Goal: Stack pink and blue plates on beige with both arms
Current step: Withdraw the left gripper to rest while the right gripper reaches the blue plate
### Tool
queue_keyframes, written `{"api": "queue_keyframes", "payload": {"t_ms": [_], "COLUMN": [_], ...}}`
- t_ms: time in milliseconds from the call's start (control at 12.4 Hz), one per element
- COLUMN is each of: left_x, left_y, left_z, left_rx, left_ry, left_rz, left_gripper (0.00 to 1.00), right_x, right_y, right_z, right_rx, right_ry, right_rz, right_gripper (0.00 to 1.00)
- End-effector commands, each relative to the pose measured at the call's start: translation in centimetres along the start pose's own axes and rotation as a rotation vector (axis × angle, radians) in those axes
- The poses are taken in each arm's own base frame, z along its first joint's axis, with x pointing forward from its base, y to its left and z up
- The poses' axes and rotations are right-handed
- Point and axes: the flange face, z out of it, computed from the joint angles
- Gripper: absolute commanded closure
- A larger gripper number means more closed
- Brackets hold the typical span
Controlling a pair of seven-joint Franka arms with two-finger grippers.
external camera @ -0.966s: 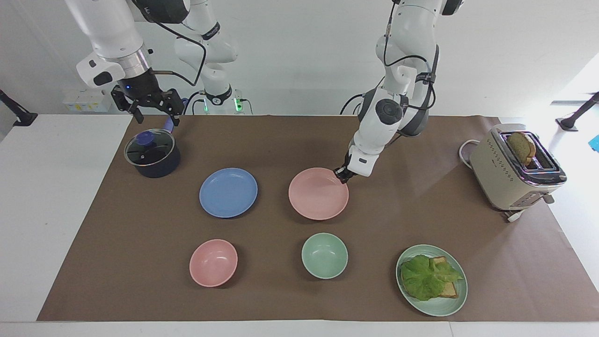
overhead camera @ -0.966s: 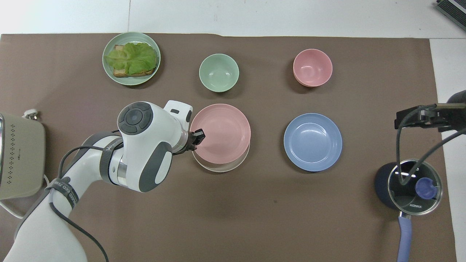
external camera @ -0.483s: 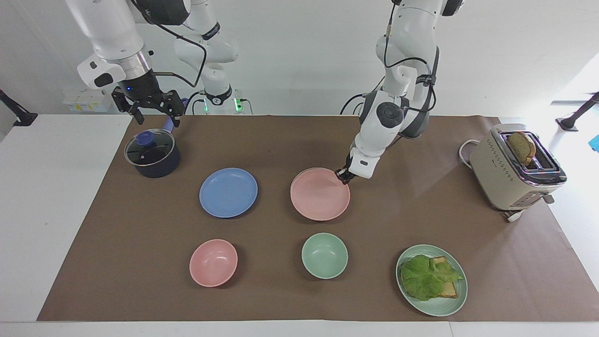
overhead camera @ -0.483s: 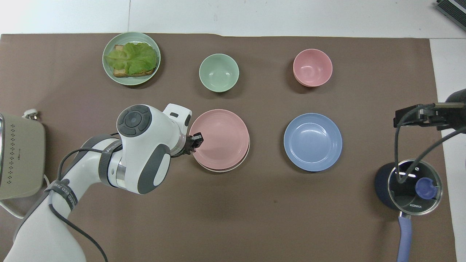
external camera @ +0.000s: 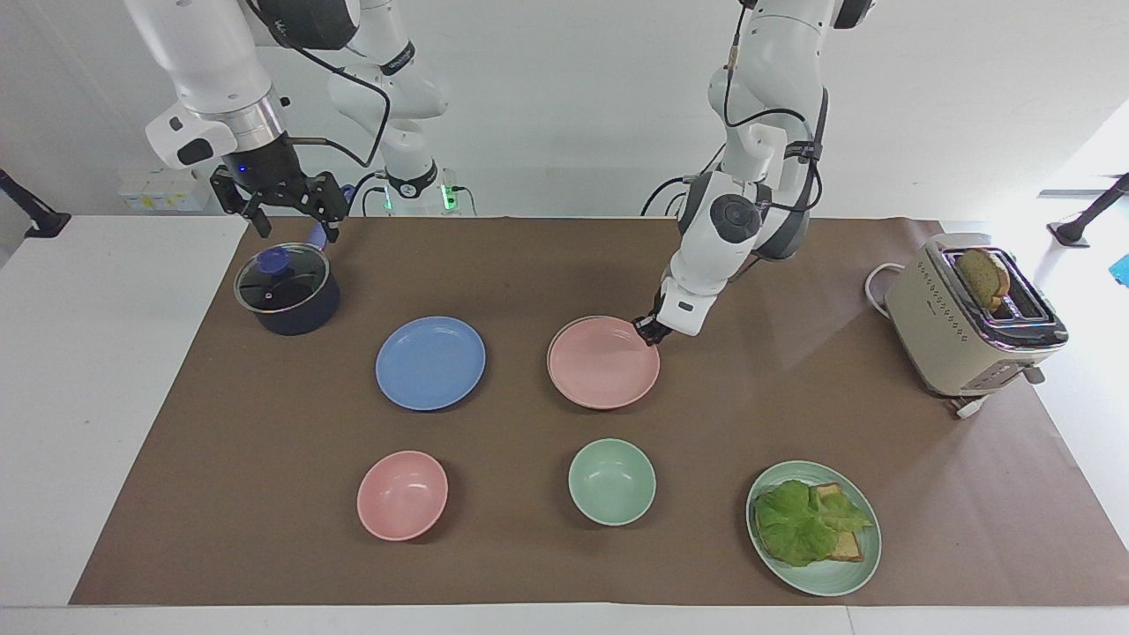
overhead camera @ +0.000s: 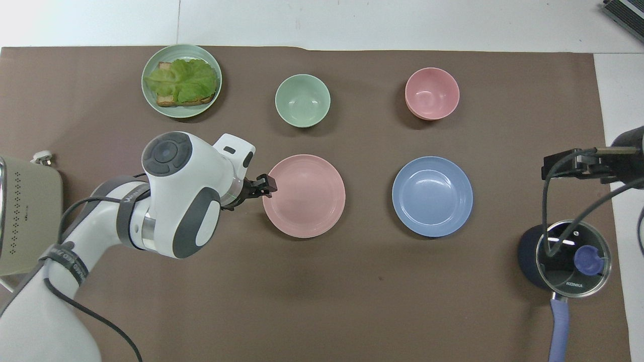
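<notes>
The pink plate (external camera: 603, 362) (overhead camera: 304, 196) lies flat mid-table, and the beige plate is hidden under it. Beside it, toward the right arm's end, the blue plate (external camera: 430, 362) (overhead camera: 432, 196) lies alone on the mat. My left gripper (external camera: 648, 333) (overhead camera: 266, 185) is open at the pink plate's rim on the left arm's side, just off the edge and holding nothing. My right gripper (external camera: 295, 225) (overhead camera: 563, 163) hangs open and empty above the pot, where that arm waits.
A dark pot with a glass lid (external camera: 287, 289) stands near the right arm. A pink bowl (external camera: 402, 495), a green bowl (external camera: 611, 481) and a green plate (external camera: 847, 578) with lettuce and toast lie farther from the robots. A beige toaster (external camera: 935, 339) stands at the left arm's end.
My left gripper opened and let go of the pink plate, which dropped from a tilt to lie flat over the beige plate. The gripper drew back slightly. The right arm barely moved.
</notes>
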Motion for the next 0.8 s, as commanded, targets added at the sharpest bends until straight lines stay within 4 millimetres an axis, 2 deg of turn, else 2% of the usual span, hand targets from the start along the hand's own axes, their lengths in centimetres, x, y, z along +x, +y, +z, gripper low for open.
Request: {"api": "queue_keyframes", "payload": {"t_ms": [0,161,241,322,402,483,644,724], "left_x": [3.6,6.0,6.5,6.2,6.0,5.8,5.3,5.3], "left_y": [-5.0,-10.4,-13.2,-15.0,-16.0,-16.6,-17.2,-18.3], "left_z": [-6.0,-10.9,-13.5,-16.3,-19.0,-21.5,-24.9,-26.2], "left_rx": [0.065,0.057,0.065,0.088,0.124,0.163,0.195,0.193], "left_ry": [-0.012,-0.026,-0.019,-0.002,0.021,0.026,0.035,0.047], "left_rz": [0.148,0.222,0.259,0.288,0.295,0.295,0.314,0.307], "left_gripper": [0.00,0.00,0.00,0.00,0.00,0.00,0.00,0.00], "right_x": [-0.6,0.0,0.3,0.3,0.5,0.9,1.6,2.1], "right_y": [0.8,0.5,0.2,0.2,0.2,0.0,-0.1,-0.2], "right_z": [1.8,5.6,8.1,10.8,13.3,16.7,20.5,22.7], "right_rx": [0.003,0.008,0.010,0.011,0.013,0.016,0.025,0.026], "right_ry": [0.026,0.059,0.077,0.090,0.104,0.105,0.126,0.106], "right_rz": [-0.020,-0.026,-0.030,-0.034,-0.051,-0.061,-0.058,-0.059], "right_gripper": [0.00,0.00,0.00,0.00,0.00,0.00,0.00,0.00]}}
